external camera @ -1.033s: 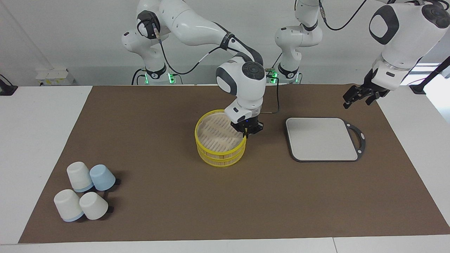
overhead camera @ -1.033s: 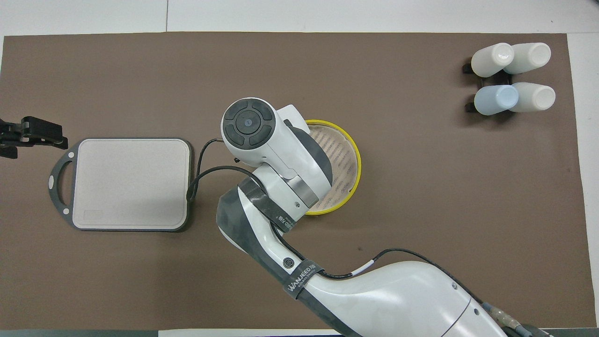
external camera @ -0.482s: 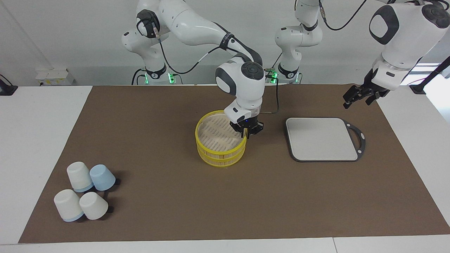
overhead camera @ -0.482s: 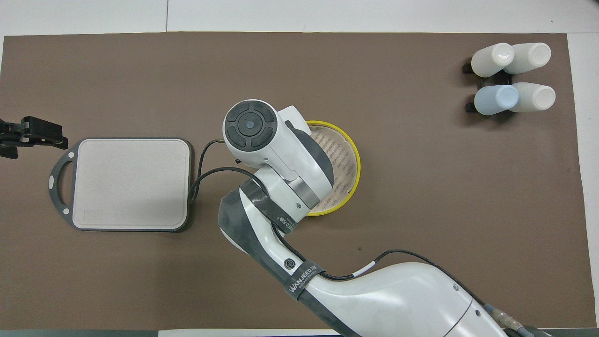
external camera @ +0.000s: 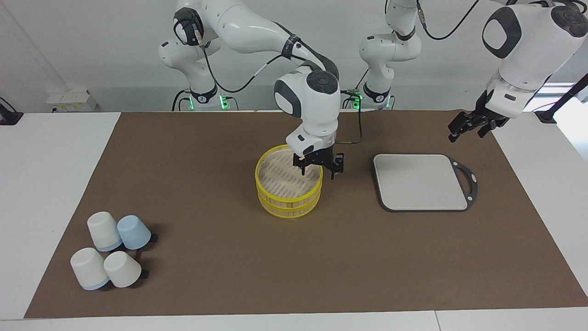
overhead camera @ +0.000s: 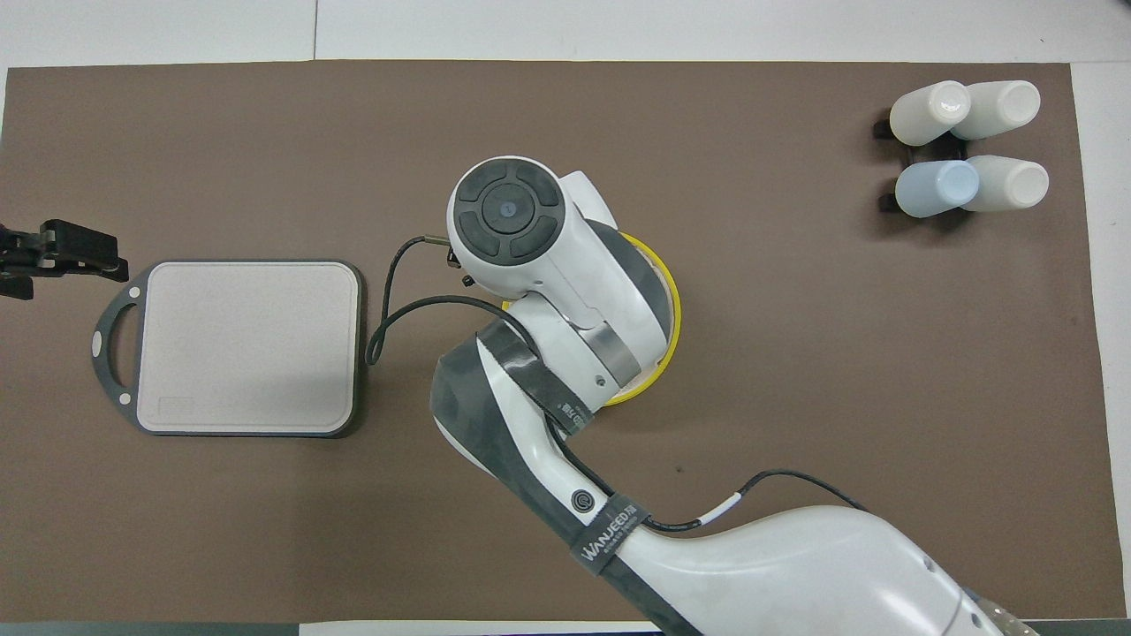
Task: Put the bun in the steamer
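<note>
- Four upturned cups (external camera: 110,250) are seen well apart from the steamer (external camera: 285,202), toward the right arm's end of the table and farther from the robots than it. No part in the task is judged for them.
- The steamer is stood on the brown mat (external camera: 206,193) as two stacked tiers. A slatted surface shows inside its top rim, and nothing is seen lying on the part that shows.
- The bun cannot be made out in either view. Whether it is hidden by the right arm, which covers much of the steamer in the overhead view, or shut inside the steamer, cannot be told.
- The right gripper (external camera: 318,172) is rising away from the steamer's rim, on the side toward the board. Its fingers are spread, one over the slats and one outside the rim, with nothing seen between them.
- The step in hand is judged to be work at the steamer itself, not a carry. For the next move, the bun has to be found first. If the slatted top is a lid, it would have to be lifted off.
- A grey board (external camera: 420,181) is laid beside the steamer, toward the left arm's end. No bun is seen on it.
- The left gripper (external camera: 465,128) is kept waiting in the air past that board from the steamer, its fingers spread and empty.
</note>
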Robot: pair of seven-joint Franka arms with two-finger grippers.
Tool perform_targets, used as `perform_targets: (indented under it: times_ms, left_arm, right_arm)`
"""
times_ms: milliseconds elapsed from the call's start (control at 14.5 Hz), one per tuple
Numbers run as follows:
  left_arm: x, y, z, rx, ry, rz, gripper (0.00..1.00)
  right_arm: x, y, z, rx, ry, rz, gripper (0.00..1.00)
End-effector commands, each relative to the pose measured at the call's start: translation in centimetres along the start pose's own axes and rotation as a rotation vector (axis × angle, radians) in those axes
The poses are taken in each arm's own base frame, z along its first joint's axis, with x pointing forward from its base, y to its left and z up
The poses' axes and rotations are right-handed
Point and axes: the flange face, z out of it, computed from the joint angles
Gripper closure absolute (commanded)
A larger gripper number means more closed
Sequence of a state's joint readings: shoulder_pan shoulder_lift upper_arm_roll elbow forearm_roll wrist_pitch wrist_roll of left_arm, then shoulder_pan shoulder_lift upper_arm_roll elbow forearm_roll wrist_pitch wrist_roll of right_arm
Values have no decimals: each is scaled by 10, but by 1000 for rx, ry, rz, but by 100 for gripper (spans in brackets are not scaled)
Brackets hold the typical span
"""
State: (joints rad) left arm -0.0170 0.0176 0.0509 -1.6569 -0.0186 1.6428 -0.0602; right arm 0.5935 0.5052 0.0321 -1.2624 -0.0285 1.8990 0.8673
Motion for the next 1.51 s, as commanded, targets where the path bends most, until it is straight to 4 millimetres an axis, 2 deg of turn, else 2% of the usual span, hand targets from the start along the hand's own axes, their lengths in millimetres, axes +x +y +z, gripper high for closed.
perform_targets:
  times_ms: [0,138,275,482,620,895,1033,1239,1377,1446]
  left_arm:
    - [-8,-4,1,-15,-6,-5,0]
    - [-8,-4,1,-15,-6,-5,0]
    - [-8,-4,1,-15,-7,-5,0]
    - [-8,-4,1,-15,-6,-5,0]
    - [-8,-4,1,-15,-7,-5,0]
    - [-8,-4,1,-15,-6,-5,0]
    - [-8,-4,1,-15,-6,-5,0]
    - [-8,-4,1,-15,-6,-5,0]
    - [-8,-4,1,-15,-6,-5,0]
    - [-8,-4,1,-15,-6,-5,0]
  right_arm:
    - [20,43,-47,5,4,-79,0]
    - [37,76,-74,-9,5,-161,0]
    - [56,118,-102,-22,4,-237,0]
    - [81,192,-137,-52,-21,-302,0]
    - [89,241,-152,-71,-60,-321,0]
    - [67,310,-153,-84,-74,-284,0]
    - [63,340,-143,-90,-98,-269,0]
    - [73,383,-138,-97,-108,-192,0]
    - [82,413,-142,-100,-100,-137,0]
    - [85,419,-143,-101,-97,-136,0]
